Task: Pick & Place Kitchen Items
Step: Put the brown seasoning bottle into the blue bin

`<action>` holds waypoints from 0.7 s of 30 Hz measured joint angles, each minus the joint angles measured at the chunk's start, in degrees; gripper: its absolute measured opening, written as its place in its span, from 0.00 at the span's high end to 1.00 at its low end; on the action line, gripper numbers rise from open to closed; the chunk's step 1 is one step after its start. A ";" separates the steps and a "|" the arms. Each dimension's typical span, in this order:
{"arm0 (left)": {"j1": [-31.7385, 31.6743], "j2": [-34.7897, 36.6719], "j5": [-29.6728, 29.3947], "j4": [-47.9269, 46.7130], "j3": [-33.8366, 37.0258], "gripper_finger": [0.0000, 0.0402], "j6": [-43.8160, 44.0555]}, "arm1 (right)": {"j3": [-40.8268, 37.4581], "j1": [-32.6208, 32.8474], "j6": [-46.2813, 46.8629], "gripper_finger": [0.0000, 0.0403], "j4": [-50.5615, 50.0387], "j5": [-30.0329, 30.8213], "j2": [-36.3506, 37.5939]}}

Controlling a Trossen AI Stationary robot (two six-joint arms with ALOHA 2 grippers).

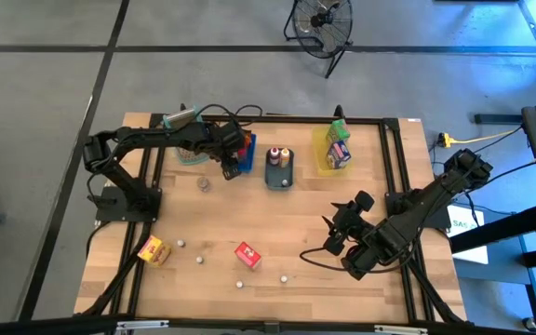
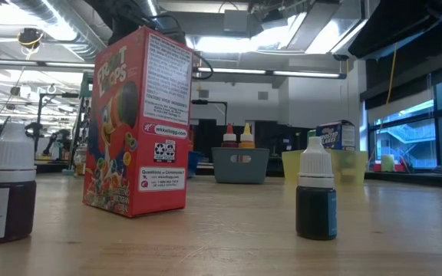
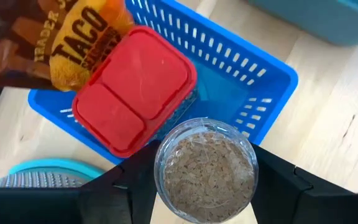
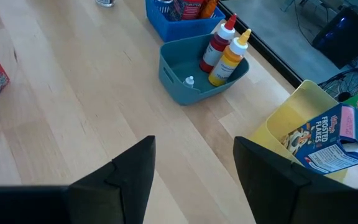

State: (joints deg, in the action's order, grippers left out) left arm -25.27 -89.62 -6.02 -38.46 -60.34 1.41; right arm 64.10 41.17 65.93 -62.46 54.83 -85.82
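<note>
My left gripper (image 1: 231,168) is shut on a small clear jar (image 3: 205,168) of brown grains, at the near corner of the blue tray (image 3: 253,81). In that tray lie a red box (image 3: 135,90) and a brown packet (image 3: 55,37). My right gripper (image 4: 194,171) stands open over bare wood at the table's right, with nothing between its fingers. A red carton (image 1: 247,254), a yellow-orange carton (image 1: 154,249) and several tiny white-capped bottles (image 1: 199,260) rest on the table's near part. A clear jar (image 1: 203,183) stands near the left gripper. My left gripper pinches the jar's round side wall (image 3: 161,163) between its two fingers (image 3: 135,186), one on each side. The fingers come steeply from above. The jar shows end-on, over the blue tray's near corner; whether it rests on anything is hidden by the jar itself.
A grey tray (image 4: 185,74) holds a red and a yellow squeeze bottle and a small bottle. A yellow tray (image 4: 291,118) at the far right holds a blue-white carton and a green one (image 1: 340,130). A mesh basket (image 1: 189,154) sits left of the blue tray.
</note>
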 joint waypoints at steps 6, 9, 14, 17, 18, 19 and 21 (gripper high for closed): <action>0.10 0.02 -0.01 1.36 0.08 0.51 4.01 | 0.00 0.00 -0.01 0.46 0.08 0.00 0.00; 0.04 0.11 -0.35 2.71 1.80 0.51 6.89 | 0.00 0.00 0.00 0.46 0.07 0.02 0.00; 0.04 0.11 -0.35 7.11 5.48 0.51 8.39 | 0.00 0.00 0.00 0.46 0.00 0.02 0.00; 0.04 0.09 -0.37 8.96 5.86 0.51 8.53 | -0.01 0.00 -0.02 0.46 0.00 0.02 0.00; 0.04 0.09 -0.37 9.47 5.86 0.51 8.54 | 0.00 0.00 -0.02 0.46 0.00 0.02 0.00; 0.04 0.09 -0.36 9.93 5.86 0.51 8.64 | 0.00 0.00 0.00 0.46 0.00 0.02 0.00; 0.04 0.09 -0.35 10.19 5.86 0.51 9.22 | 0.00 0.00 -0.02 0.46 0.00 0.02 0.00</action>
State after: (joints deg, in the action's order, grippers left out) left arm -25.23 -89.54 -6.37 -28.27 -54.48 10.63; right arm 64.10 41.17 65.91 -62.46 54.85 -85.82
